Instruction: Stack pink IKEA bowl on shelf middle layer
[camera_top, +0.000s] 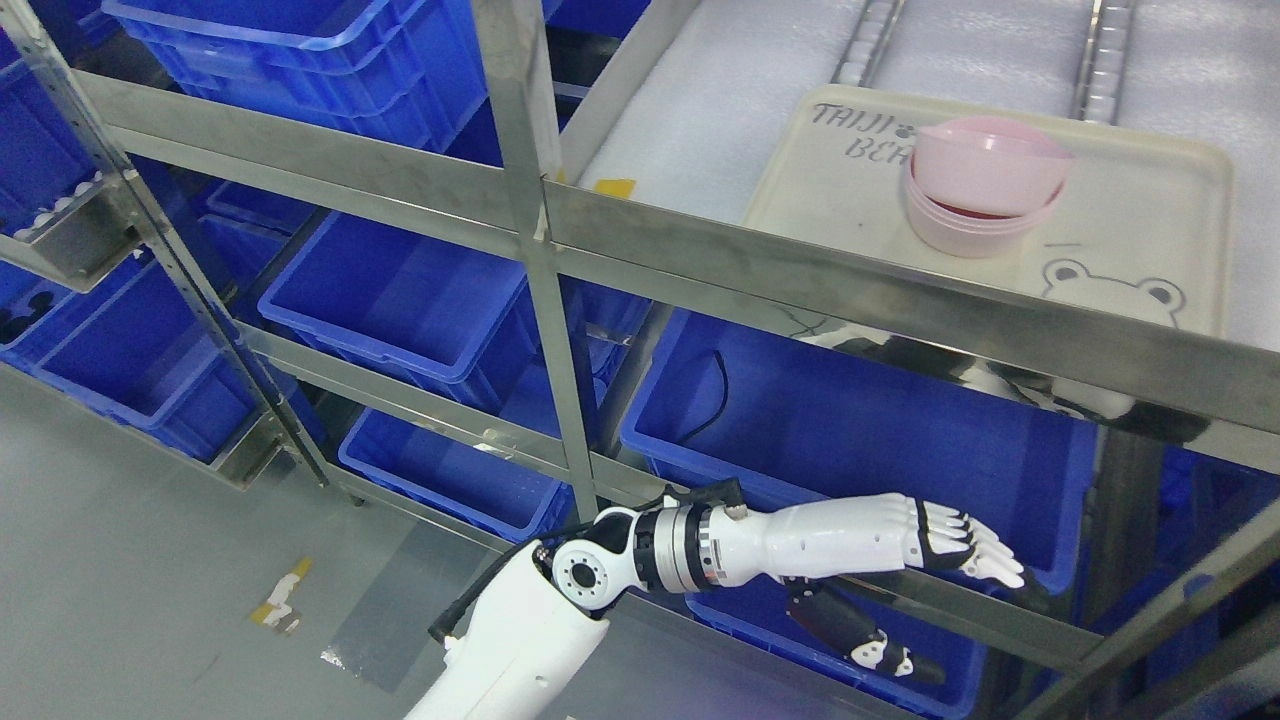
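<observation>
The pink bowls (985, 185) stand stacked, mouths up, on the tray (1140, 230). Below, the left hand (940, 545) lies flat, fingers extended, holding nothing.

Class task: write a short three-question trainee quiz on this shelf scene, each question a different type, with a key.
1. True or false: the pink bowls sit nested on the cream tray.
2. The left hand is: A) gripping a bowl B) open, holding nothing C) on the tray.
3. Fill in: below the tray's shelf sits a ____ bin.

Key: 1 true; 2 B; 3 blue.
</observation>
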